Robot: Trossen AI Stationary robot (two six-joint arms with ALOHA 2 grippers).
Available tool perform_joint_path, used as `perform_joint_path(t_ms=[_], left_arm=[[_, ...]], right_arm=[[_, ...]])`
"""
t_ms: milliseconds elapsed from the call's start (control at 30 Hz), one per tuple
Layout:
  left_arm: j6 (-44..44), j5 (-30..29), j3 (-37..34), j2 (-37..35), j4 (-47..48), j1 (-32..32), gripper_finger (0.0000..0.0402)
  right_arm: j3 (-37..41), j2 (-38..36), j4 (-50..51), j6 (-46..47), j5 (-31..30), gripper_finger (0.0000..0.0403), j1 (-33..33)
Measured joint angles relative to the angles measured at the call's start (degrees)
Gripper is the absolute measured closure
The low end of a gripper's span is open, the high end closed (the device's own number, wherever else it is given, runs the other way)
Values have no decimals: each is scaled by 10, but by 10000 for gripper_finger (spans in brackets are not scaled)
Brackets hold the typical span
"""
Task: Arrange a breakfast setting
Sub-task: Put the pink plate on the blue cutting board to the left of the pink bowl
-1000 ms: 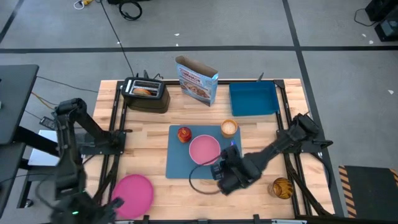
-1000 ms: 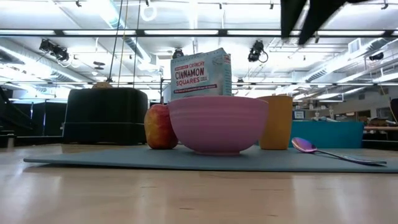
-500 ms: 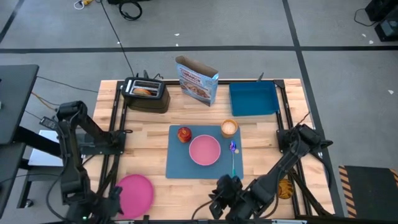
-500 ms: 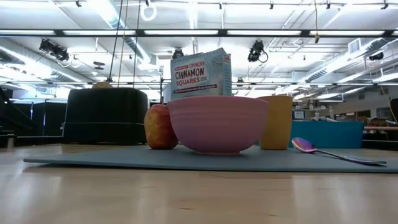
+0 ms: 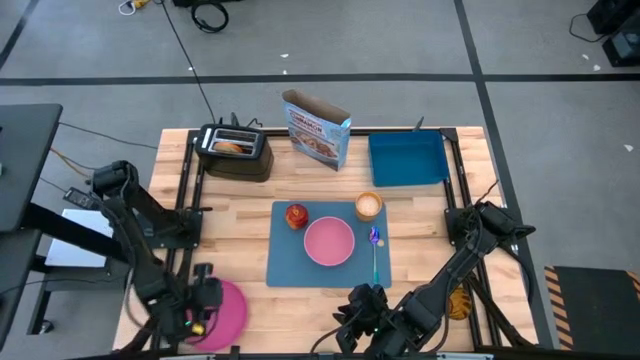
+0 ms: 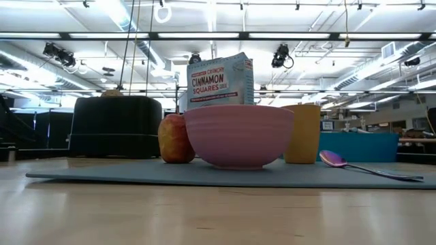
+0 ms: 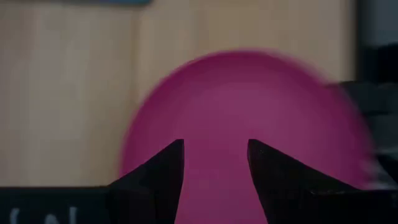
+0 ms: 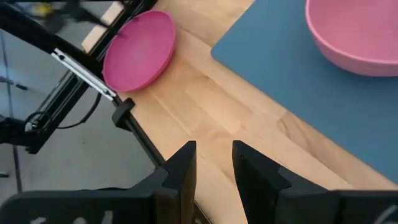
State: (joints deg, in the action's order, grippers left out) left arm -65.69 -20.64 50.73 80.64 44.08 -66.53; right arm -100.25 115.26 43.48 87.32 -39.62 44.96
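The blue placemat [image 5: 290, 262] lies mid-table with the pink bowl [image 5: 329, 241], the red-orange apple [image 5: 296, 216], the tan cup [image 5: 369, 206] and the blue-purple-headed spoon [image 5: 376, 252] resting on it. The flat pink plate [image 5: 230, 310] lies on the wood at the near left corner. My left gripper [image 5: 203, 303] is open over the plate's left part, and its wrist view [image 7: 216, 155] shows the plate [image 7: 249, 99] beyond its fingers. My right gripper [image 5: 360, 315] is open and empty at the near edge, in front of the placemat [image 8: 292, 106].
A black toaster [image 5: 235, 152], a cereal box [image 5: 318, 128] and a deep blue tray [image 5: 408, 158] stand along the far edge. An amber object [image 5: 455, 300] sits at the near right. Bare wood shows between plate and placemat [image 8: 205, 106].
My right gripper has drawn back from the spoon's place on the placemat toward the table's near edge; the spoon lies still on the mat. My left gripper has gone from beyond the near left corner toward the right, over the pink plate.
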Motion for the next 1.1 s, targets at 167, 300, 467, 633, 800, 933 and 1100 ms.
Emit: perform_joint_path(t_ms=[167,300,467,633,800,933,1100], left_arm=[[8,39,-58,0,-2,43,216],[8,41,-81,0,-13,46,216],[13,36,-82,-3,-7,43,216],[21,41,-85,-3,19,59,216],[38,100,-139,-4,-50,81,216],[33,122,-171,-8,-89,96,217],[38,127,-173,-19,-92,105,240]], right_arm=[[0,0,-19,-14,0,292,1],[0,0,-19,-16,-3,292,3],[0,0,-20,-22,-13,292,3],[0,0,-23,-25,-13,292,3],[0,0,-29,-25,-14,292,3],[0,0,-34,-25,-14,292,4],[0,-1,-42,-39,-14,292,5]])
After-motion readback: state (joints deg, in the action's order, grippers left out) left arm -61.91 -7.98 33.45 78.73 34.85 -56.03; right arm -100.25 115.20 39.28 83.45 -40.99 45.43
